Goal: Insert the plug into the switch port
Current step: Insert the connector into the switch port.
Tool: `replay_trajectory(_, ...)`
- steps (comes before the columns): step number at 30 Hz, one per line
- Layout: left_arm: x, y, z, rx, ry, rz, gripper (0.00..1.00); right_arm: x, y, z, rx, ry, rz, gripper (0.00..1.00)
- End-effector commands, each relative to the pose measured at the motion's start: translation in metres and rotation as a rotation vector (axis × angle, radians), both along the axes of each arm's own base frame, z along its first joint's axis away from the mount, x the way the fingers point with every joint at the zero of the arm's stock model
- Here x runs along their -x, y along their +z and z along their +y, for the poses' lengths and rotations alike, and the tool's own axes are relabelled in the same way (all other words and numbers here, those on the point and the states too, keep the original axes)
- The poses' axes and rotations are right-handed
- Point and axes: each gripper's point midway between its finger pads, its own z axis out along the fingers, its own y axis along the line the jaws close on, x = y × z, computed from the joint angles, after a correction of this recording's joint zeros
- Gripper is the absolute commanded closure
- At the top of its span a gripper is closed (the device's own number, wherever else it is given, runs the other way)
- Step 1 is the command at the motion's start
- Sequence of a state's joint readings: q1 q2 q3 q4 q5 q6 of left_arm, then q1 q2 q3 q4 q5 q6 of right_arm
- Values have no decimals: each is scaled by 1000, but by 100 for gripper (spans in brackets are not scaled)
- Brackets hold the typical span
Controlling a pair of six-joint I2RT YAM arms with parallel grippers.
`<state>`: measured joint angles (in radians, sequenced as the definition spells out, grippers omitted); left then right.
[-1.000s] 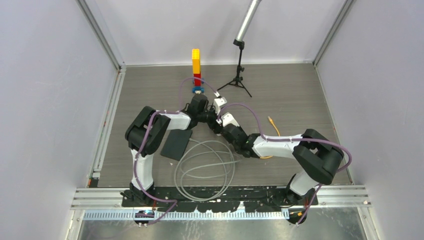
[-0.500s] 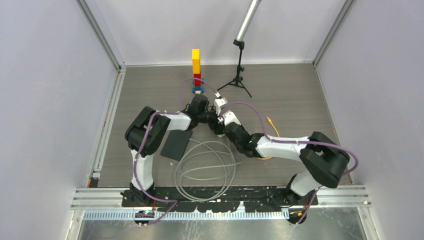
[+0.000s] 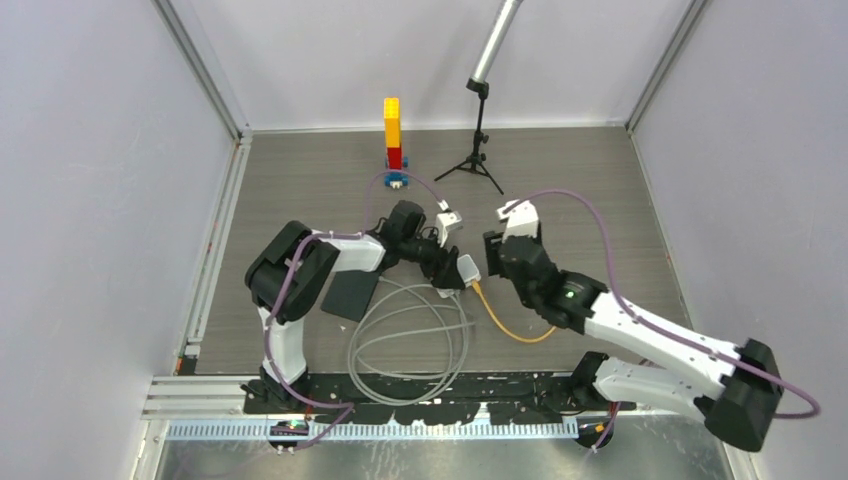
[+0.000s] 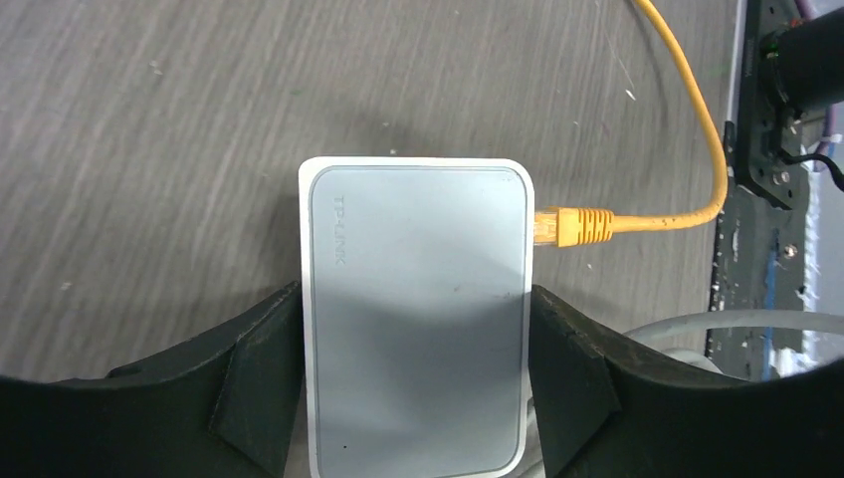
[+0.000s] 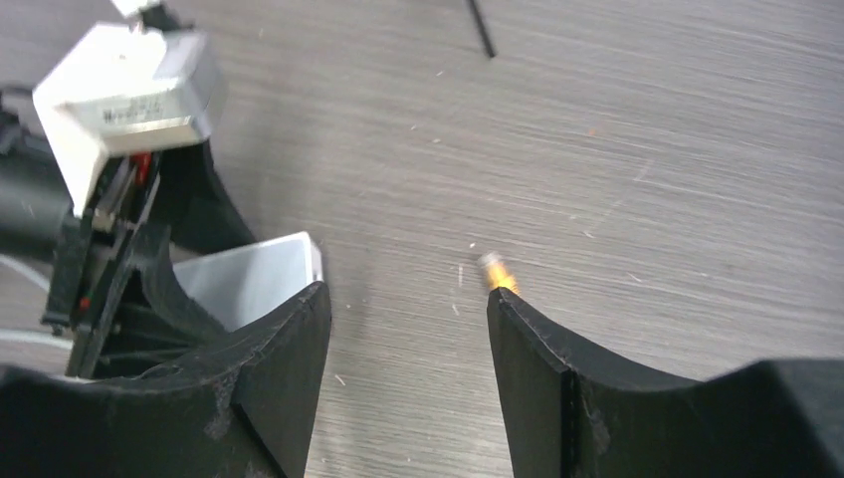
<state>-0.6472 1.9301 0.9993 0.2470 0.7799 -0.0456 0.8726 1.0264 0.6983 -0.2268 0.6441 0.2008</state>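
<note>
A: Where's the white box (image 4: 413, 249) against the left tool (image 4: 413, 311)?
B: Right between its fingers (image 4: 261, 370). They press both long sides and clamp the near half. The far half sticks out over the worktop (image 3: 580, 190).
A: And the plug (image 4: 567, 227)?
B: Orange, butted against the box's right long side near the far corner, well clear of the fingers. The switch port itself is hidden behind it, so I can't tell how deep it sits.
A: Right tool (image 5: 408, 334)?
B: Spread wide, nothing in it. It's well above the worktop, off to the right of the box, not touching it.
A: Arm poses?
B: The left arm (image 3: 330, 250) has its elbow folded out left, with the forearm reaching right toward the middle. The right arm (image 3: 640, 325) has its elbow raised out right, with the forearm running diagonally up-left toward the box.
A: Which way do things point?
B: The box's long axis runs straight out from the left tool, label side up. The plug lies crosswise to that, nose into the box side. Its orange cable (image 3: 510, 325) trails off toward the right arm, next to the grey cable coil (image 3: 410, 335).
</note>
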Motion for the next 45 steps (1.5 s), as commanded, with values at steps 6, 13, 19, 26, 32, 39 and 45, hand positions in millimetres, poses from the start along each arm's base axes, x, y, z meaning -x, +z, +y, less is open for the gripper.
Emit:
replay_trajectory(6, 3, 31, 15, -66, 70, -19, 100, 39, 29, -59, -112, -212, 54, 32)
replay_trajectory(13, -10, 74, 41, -174, 141, -172, 100, 44, 26, -72, -188, -332, 83, 29)
replay_trajectory(19, -22, 98, 58, -193, 209, -196, 100, 43, -3, -41, -159, -218, 248, 29)
replay_trajectory(26, -39, 143, 78, -142, 274, -205, 100, 54, 14, 18, -304, 242, 127, 29)
replay_trajectory(32, -44, 174, 87, -117, 319, -230, 100, 57, 22, 47, -330, 484, -47, 26)
replay_trajectory(39, -43, 216, 104, -76, 358, -292, 100, 35, 9, 67, -157, 574, -65, 26)
replay_trajectory(45, -41, 242, 114, -48, 380, -332, 100, 22, -5, 76, -78, 610, -93, 32)
